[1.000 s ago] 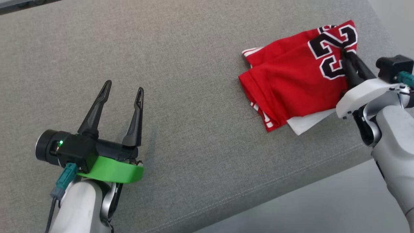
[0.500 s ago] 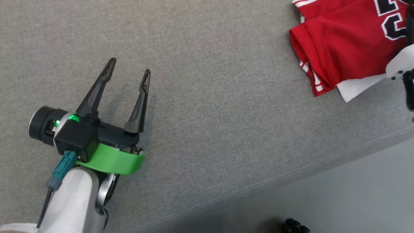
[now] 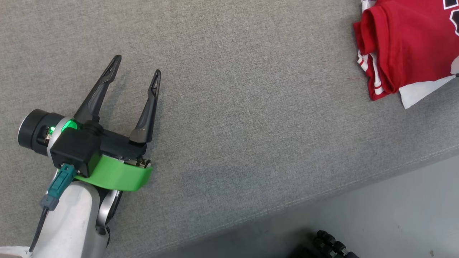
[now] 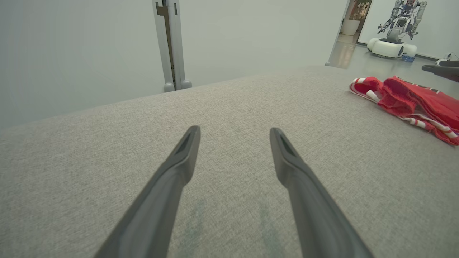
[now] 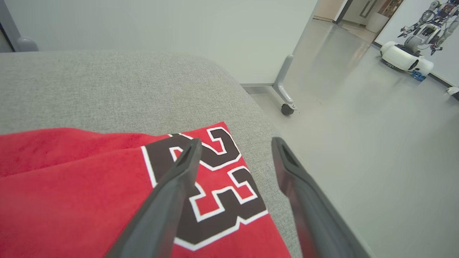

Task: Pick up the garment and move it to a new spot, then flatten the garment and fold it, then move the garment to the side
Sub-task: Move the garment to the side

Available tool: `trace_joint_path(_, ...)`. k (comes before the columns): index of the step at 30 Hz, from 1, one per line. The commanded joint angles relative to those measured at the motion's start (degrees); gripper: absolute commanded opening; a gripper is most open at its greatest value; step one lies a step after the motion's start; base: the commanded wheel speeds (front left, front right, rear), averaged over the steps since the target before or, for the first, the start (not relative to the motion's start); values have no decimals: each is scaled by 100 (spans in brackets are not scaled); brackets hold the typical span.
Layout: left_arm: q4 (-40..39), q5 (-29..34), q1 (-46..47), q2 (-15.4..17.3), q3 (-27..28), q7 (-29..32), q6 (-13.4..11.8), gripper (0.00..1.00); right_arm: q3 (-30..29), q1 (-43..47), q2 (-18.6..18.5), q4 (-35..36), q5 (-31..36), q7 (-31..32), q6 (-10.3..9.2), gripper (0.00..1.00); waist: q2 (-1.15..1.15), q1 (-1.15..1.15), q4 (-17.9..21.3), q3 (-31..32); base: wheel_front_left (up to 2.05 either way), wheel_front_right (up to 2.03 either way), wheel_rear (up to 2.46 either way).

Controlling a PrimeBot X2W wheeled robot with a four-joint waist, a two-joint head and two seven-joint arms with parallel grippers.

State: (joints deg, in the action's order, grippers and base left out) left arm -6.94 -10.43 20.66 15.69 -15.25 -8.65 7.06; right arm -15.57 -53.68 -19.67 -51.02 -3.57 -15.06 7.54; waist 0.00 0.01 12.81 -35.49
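Garment on cushion, castor beyond

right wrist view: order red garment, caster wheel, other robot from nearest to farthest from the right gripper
1. red garment, lower left, directly beneath the right gripper
2. caster wheel, centre, past the cushion corner
3. other robot, far upper right

the red folded jersey with a black number runs off the head view's top and right edges, its number mostly cut away. a white sheet lies partly hidden beneath it. a dark ribbed object at the bottom edge is cropped and cannot be identified.
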Motion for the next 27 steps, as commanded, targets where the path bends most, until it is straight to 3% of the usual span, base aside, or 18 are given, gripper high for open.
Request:
trace_joint_path(1, 17, 9, 123, 50, 1, -23, -21, 100, -280, 113, 96, 225, 209, -20, -10, 100, 0, -1, 6, 44, 0, 0, 0)
trace_joint_path(3, 34, -9, 123, 47, 1, -40, -24, 100, -340, 169, 192, 364, 319, -20, -10, 100, 0, -1, 4, 72, 0, 0, 0)
trace_joint_path(10, 301, -110, -38, -31, 38, -213, -116, 100, -268, 769, 667, 1810, 294, -20, -10, 100, 0, -1, -122, 445, 0, 0, 0)
trace_joint_path(18, 682, -277, -276, -184, 209, -476, -318, 100, 539, 1858, 1004, 3095, -156, -20, -10, 100, 0, -1, -526, 967, 0, 0, 0)
trace_joint_path(27, 1114, -452, -644, -355, 419, -623, -460, 100, 1507, 2893, 1297, 3628, -430, -20, -10, 100, 0, -1, -1039, 1641, 0, 0, 0)
